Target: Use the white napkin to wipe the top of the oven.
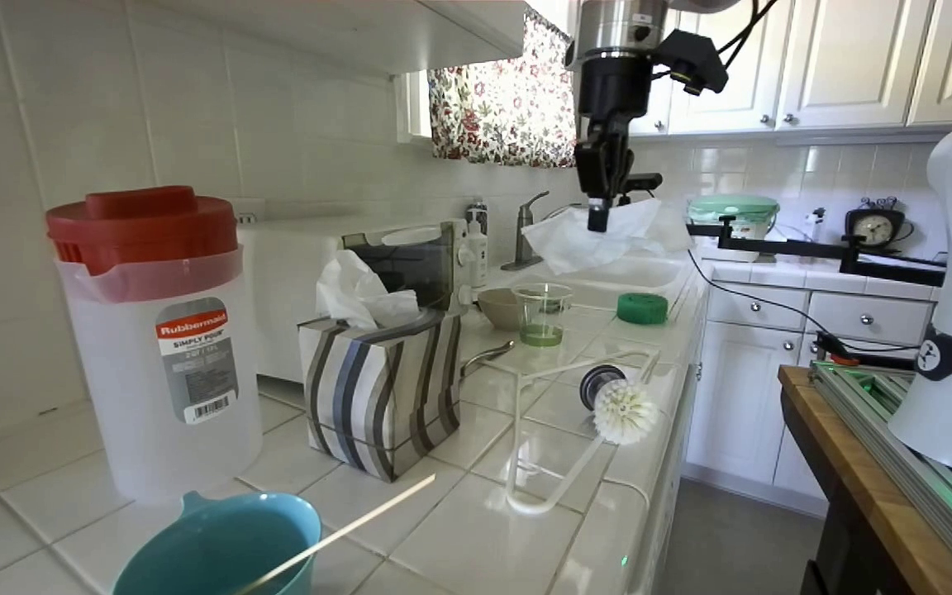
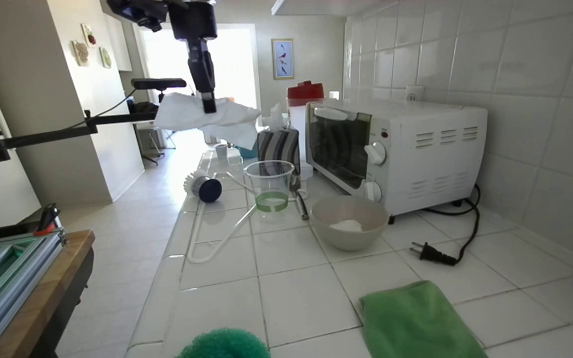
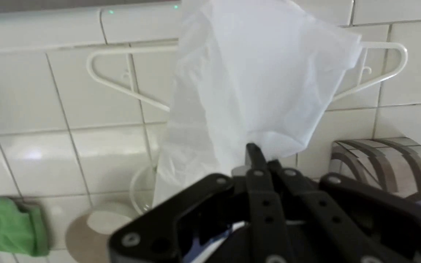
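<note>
One oven (image 2: 430, 154), one jug (image 1: 125, 364), one striped box (image 1: 344, 392), two bowls (image 2: 341, 238), one green rag (image 2: 416, 318), one hanger (image 1: 513, 446) on counter (image 2: 296, 303). One tissue (image 1: 352, 285) pokes out of box. One white napkin (image 1: 563, 244) up over counter, at tip of end effector (image 1: 598, 218), spread left and right. In an exterior view, napkin (image 2: 179, 114) left of oven. End effector squeezed closed, pinching napkin, apart from oven.

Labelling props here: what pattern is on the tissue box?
Tissue box: wavy stripes in white, grey, brown and blue, clearest in an exterior view.
</note>
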`<state>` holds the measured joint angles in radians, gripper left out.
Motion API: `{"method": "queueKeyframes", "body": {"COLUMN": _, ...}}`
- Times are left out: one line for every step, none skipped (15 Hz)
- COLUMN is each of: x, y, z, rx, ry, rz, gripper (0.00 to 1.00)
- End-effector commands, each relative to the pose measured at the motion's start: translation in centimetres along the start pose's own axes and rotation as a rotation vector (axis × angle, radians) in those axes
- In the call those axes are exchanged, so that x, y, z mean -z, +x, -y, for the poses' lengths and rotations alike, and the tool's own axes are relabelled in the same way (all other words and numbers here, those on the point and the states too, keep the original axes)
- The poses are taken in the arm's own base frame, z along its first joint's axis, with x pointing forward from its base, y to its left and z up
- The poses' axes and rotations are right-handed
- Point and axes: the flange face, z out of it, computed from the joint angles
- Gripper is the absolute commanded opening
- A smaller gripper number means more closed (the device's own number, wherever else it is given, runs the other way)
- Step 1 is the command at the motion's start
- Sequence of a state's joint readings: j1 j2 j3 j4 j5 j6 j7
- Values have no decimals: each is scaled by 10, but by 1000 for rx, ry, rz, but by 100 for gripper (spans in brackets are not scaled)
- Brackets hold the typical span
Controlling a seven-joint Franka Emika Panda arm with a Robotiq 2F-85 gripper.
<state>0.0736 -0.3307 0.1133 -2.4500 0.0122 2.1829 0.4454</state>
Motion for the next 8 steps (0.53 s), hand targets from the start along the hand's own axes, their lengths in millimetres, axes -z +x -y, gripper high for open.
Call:
{"method": "queueKeyframes", "body": {"x": 4, "y": -38, "z": -36, "rx": -146, "ry": -3, "rz": -35, "gripper": 0}}
{"method": "queueKeyframes", "body": {"x": 2, "y": -45, "z": -46, "rx": -165, "ry": -17, "rz": -26, "gripper": 0}}
{"method": "queueKeyframes", "body": {"x": 2, "y": -51, "z": -56, "rx": -184, "ry": -24, "rz": -20, "gripper": 0}}
{"method": "queueKeyframes", "body": {"x": 0, "y": -56, "z": -67, "rx": -209, "ry": -29, "rz": -9, "gripper": 0}}
{"method": "queueKeyframes", "body": {"x": -1, "y": -60, "z": -76, "rx": -217, "ry": -37, "rz": -11, "gripper": 0}}
{"method": "queueKeyframes", "body": {"x": -5, "y": -62, "z": -87, "rx": -219, "ry": -49, "rz": -21, "gripper": 0}}
{"method": "queueKeyframes", "body": {"x": -8, "y": -63, "z": -96, "rx": -224, "ry": -46, "rz": -25, "gripper": 0}}
{"method": "queueKeyframes", "body": {"x": -13, "y": -63, "z": -106, "rx": -228, "ry": -48, "rz": -32, "gripper": 0}}
